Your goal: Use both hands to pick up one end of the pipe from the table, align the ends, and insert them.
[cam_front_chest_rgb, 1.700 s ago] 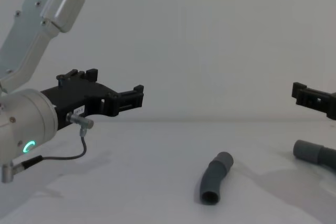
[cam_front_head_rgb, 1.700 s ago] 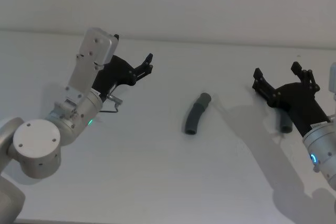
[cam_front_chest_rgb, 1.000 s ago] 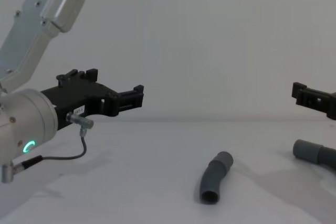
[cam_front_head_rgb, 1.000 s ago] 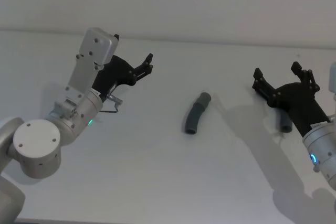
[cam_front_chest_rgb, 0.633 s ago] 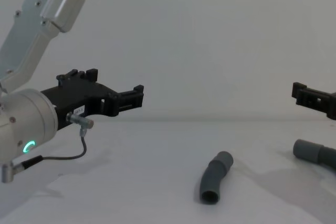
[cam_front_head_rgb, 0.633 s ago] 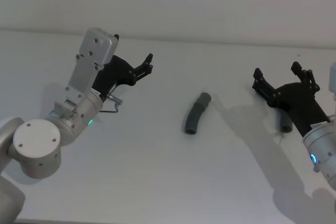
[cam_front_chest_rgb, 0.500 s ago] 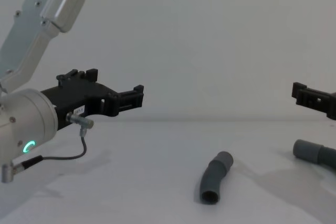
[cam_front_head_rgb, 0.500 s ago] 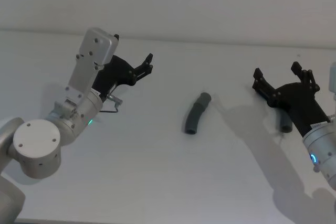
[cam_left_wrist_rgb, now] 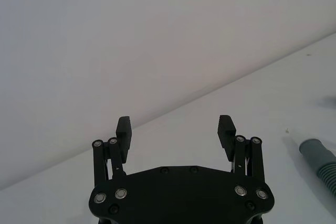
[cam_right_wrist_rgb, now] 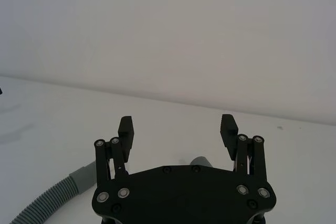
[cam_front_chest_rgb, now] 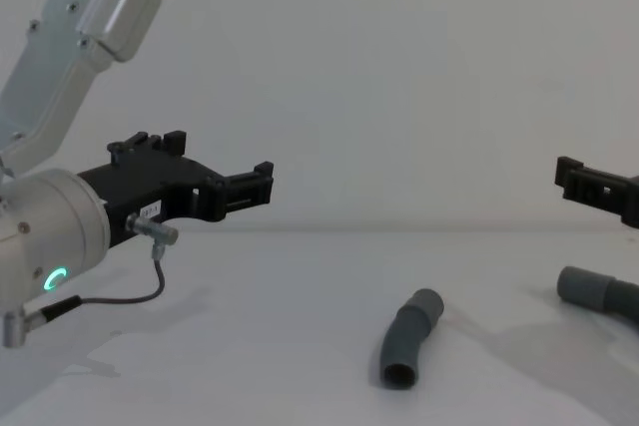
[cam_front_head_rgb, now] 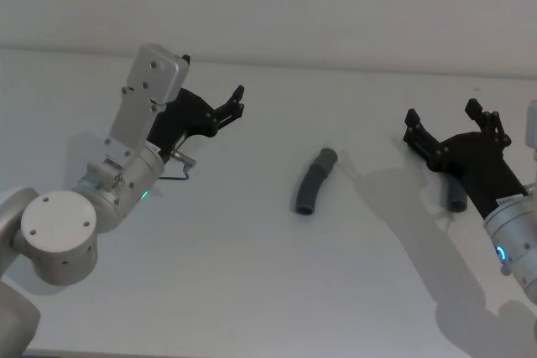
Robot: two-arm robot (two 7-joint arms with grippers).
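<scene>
A short bent grey pipe piece lies near the middle of the white desk, well apart from both arms. The left gripper points toward the back wall to the left of it, jaws spread. The right gripper hovers on the right with its jaws wide apart, partly hiding a second grey pipe piece beneath it.

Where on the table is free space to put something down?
Widest bare patch of the table: the near side, before the bent pipe piece. Another: between that piece and the left end effector. Crowded: under the right end effector, where the second pipe piece lies.
</scene>
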